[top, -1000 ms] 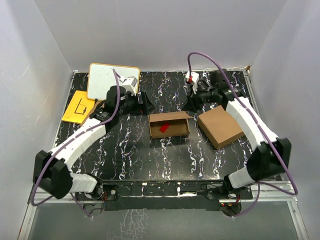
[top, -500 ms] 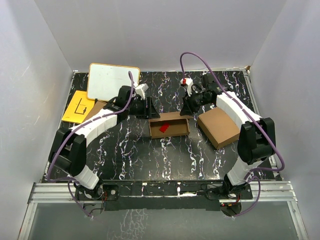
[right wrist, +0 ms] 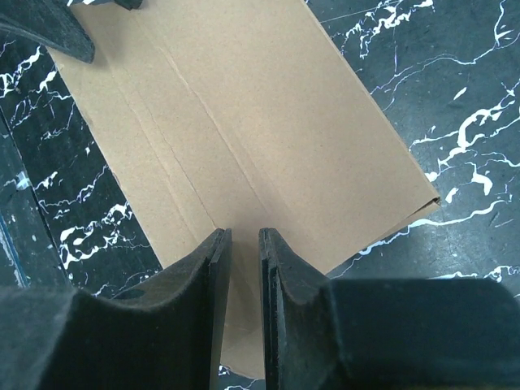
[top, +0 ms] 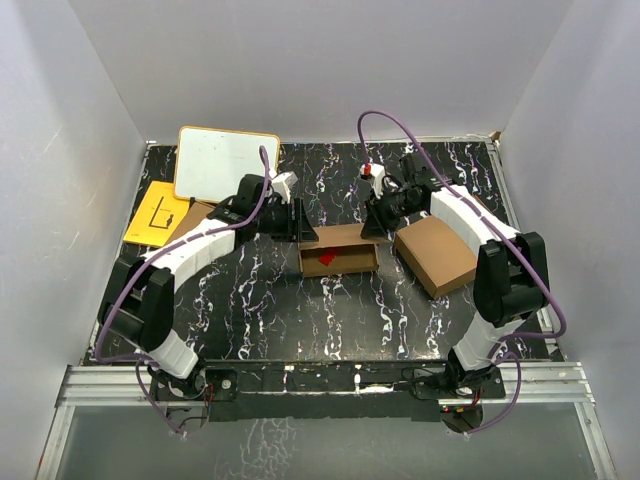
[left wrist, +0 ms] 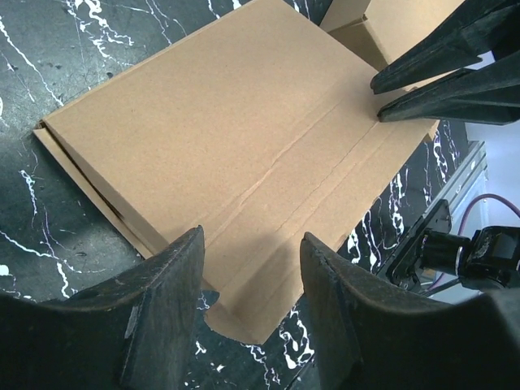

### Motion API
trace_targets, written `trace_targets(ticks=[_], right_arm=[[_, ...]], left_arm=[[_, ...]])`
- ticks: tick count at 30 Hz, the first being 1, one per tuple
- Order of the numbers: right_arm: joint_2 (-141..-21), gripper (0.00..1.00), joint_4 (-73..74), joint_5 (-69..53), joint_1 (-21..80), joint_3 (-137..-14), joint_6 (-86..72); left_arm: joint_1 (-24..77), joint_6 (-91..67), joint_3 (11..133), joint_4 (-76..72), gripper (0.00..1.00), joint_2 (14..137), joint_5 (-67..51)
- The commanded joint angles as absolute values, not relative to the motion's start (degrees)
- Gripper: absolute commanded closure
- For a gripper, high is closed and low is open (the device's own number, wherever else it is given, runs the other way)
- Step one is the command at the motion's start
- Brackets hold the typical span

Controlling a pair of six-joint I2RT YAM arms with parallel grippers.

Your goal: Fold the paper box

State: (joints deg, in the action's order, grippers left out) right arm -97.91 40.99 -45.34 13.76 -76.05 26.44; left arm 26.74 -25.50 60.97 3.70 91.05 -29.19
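The paper box [top: 340, 262] lies open at the table's middle with a red item [top: 327, 257] inside. Its lid panel fills the left wrist view [left wrist: 227, 122] and the right wrist view [right wrist: 244, 106], facing both cameras. My left gripper [top: 305, 222] is at the box's back left corner. It is open, its fingers spread either side of the lid's edge flap [left wrist: 252, 244]. My right gripper [top: 375, 222] is at the back right corner. It is almost shut with only a thin gap, its tips against the lid's face [right wrist: 242, 236], gripping nothing that I can see.
A larger plain brown box [top: 437, 255] lies just right of the paper box, under the right arm. A whiteboard [top: 226, 160] and a yellow sheet [top: 158, 212] are at the back left. Grey walls enclose the table.
Both arms have lowered their grippers and now meet the rear corners of the paper box. The box itself has stayed in place.
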Motion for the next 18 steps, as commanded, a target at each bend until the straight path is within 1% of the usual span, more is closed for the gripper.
trace_targets(ticks=[1, 18], right_arm=[[-98.0, 0.75, 40.35, -45.66, 13.8, -75.65, 26.88], [-100.9, 0.75, 40.76, -44.06, 14.17, -72.89, 28.02]], left_arm=[[26.37, -24.28, 61.06, 5.54, 0.52, 91.25, -29.27], [26.37, -24.54, 57.26, 5.0, 0.53, 94.09, -29.73]])
